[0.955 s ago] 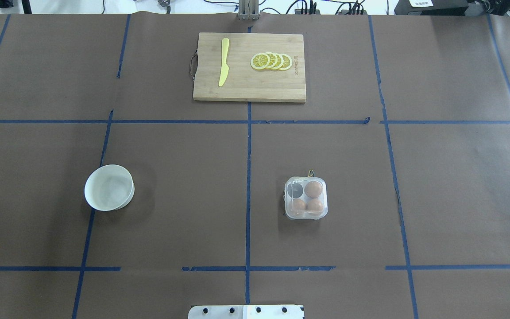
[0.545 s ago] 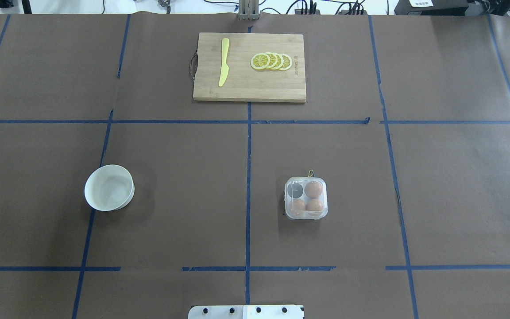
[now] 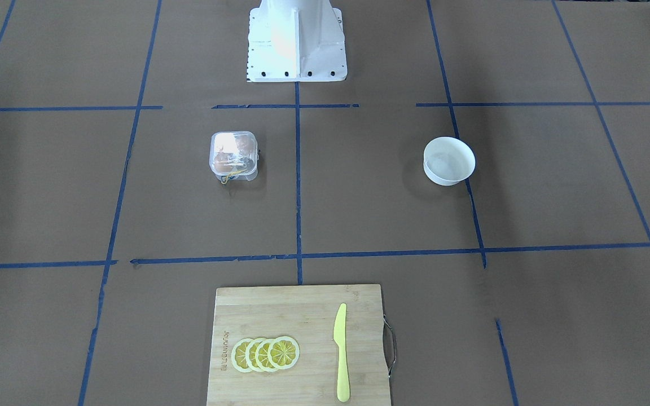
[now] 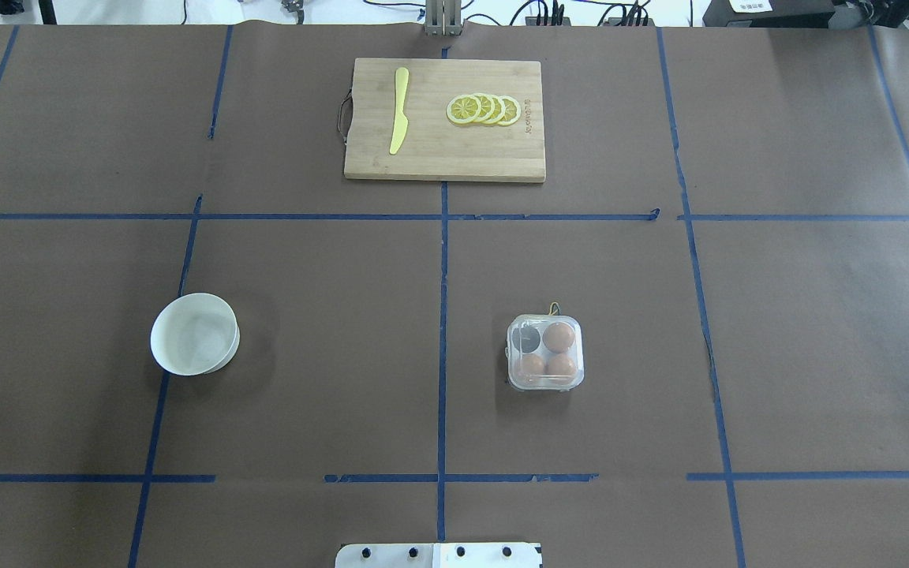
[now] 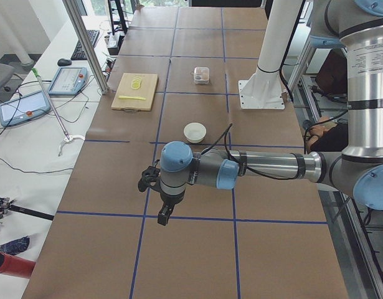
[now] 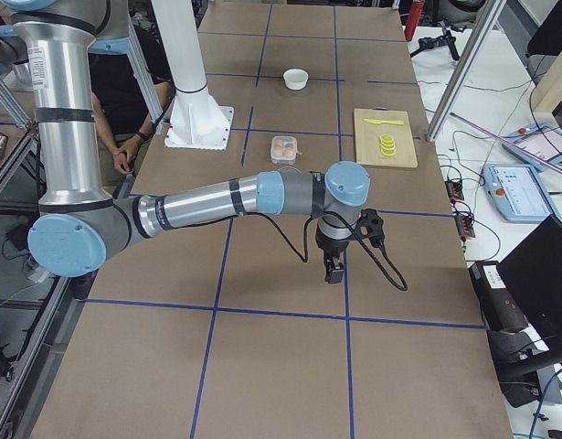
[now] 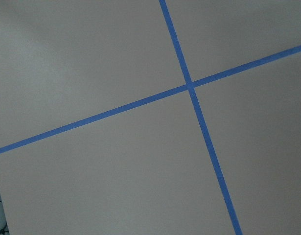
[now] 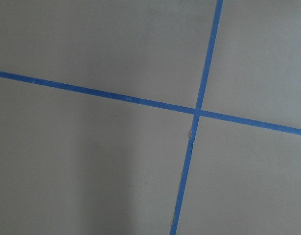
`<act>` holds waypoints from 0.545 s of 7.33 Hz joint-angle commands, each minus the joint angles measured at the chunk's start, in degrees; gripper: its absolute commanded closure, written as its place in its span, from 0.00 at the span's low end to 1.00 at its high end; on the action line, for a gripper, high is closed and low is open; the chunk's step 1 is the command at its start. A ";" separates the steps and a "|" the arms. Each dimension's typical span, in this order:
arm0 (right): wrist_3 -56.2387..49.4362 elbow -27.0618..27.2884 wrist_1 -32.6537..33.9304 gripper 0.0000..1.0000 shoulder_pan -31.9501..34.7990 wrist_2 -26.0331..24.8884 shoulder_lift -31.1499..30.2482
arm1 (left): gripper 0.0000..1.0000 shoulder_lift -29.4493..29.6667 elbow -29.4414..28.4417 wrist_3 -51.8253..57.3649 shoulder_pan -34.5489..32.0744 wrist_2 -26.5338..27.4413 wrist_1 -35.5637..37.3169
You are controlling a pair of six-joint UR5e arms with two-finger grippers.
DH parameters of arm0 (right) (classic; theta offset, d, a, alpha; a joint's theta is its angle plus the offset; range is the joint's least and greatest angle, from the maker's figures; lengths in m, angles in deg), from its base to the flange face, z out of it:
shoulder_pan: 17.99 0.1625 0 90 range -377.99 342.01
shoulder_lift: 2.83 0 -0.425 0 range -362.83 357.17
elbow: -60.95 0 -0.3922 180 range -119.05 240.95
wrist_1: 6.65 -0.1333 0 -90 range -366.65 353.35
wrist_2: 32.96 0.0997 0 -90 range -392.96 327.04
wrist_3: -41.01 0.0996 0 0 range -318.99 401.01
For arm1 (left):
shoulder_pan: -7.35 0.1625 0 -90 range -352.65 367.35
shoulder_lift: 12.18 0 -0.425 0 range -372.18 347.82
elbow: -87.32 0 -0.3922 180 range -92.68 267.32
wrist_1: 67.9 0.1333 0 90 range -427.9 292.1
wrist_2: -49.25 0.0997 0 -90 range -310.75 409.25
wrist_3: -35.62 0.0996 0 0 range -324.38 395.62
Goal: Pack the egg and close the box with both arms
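Note:
The clear egg box [image 4: 545,353] stands right of the table's centre line, its lid lying down over it. Three orange-brown eggs fill three cells: one at the far right [image 4: 559,337] and two at the near side [image 4: 532,366]. The far left cell looks dark and empty. The box also shows in the front-facing view [image 3: 233,156]. My left gripper [image 5: 163,217] hangs over bare table far out to my left, seen only in the left side view. My right gripper [image 6: 333,272] hangs far out to my right. I cannot tell if either is open. Both are far from the box.
A white bowl [image 4: 194,334] stands left of centre. A wooden cutting board [image 4: 439,162] at the far side carries a yellow knife [image 4: 399,110] and lemon slices [image 4: 484,109]. The white pedestal [image 3: 295,39] stands at the near edge. Both wrist views show only brown paper and blue tape.

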 commanded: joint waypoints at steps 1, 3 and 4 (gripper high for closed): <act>0.44 -0.57 -3.72 0.00 -0.28 -0.15 -0.95 | 0.00 -1.95 -1.14 0.00 0.13 -5.03 -7.75; 0.53 -0.31 -3.73 0.00 -0.28 -0.41 -1.04 | 0.00 -2.05 -2.63 -0.09 0.13 -4.97 -7.96; 1.49 0.39 -3.73 0.00 -0.19 -0.76 -1.30 | 0.00 -1.79 -3.34 -0.17 0.04 -4.71 -9.87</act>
